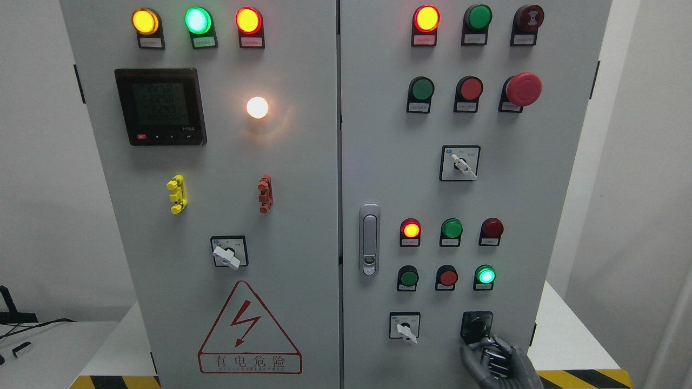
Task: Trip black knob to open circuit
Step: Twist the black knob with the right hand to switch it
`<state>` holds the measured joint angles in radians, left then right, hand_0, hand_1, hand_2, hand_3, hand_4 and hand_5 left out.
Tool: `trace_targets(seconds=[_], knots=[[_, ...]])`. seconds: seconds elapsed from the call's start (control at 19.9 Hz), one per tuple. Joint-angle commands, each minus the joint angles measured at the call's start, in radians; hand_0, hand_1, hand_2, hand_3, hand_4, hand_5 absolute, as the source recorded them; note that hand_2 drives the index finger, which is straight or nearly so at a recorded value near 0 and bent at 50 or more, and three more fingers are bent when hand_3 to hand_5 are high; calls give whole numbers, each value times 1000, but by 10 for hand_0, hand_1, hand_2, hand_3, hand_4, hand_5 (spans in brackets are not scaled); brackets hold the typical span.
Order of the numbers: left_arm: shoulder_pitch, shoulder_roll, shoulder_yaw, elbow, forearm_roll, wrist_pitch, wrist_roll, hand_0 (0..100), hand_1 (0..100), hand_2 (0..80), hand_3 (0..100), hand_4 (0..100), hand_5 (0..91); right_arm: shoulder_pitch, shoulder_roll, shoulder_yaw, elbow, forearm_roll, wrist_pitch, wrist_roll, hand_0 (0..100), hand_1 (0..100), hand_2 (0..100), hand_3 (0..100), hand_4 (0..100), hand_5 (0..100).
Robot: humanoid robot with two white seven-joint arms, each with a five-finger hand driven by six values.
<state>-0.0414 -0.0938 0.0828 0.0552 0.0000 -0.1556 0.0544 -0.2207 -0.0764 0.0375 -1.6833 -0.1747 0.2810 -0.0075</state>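
Note:
The black knob [476, 326] sits on a black square plate at the lower right of the right cabinet door [540, 178]. My right hand [489, 354] comes up from the bottom edge just below it. Its fingers [494, 346] are loosely bent, with the fingertips at the lower edge of the knob's plate and the thumb apart to the left. The knob itself is partly hidden by the fingers, and the hand holds nothing. My left arm is out of view.
A white selector switch [405, 328] sits left of the black knob, with a lit green lamp [485, 276] and red and green buttons above. The door handle [369, 239] is by the seam between the doors. A red emergency stop [523, 89] is at the upper right.

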Motion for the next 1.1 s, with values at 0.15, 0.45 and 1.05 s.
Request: trace_targets(seconds=[0.15,0.45,1.05], knots=[[0,0,0,0,-31,-1,1,120,389,0,0,0,0,4,3,-10,5,3,-3,1,411,828,531,1000,1000,951],[0,-1,0,0,-31,-1,1,120,389,0,0,0,0,7,0,-34,10,8,-6,6,409,827,529,1000,1000,951],[0,0,0,0,-31,-1,1,120,389,0,0,0,0,14,-3,-77,24,8,-9,9,406,825,527,1000,1000,950]])
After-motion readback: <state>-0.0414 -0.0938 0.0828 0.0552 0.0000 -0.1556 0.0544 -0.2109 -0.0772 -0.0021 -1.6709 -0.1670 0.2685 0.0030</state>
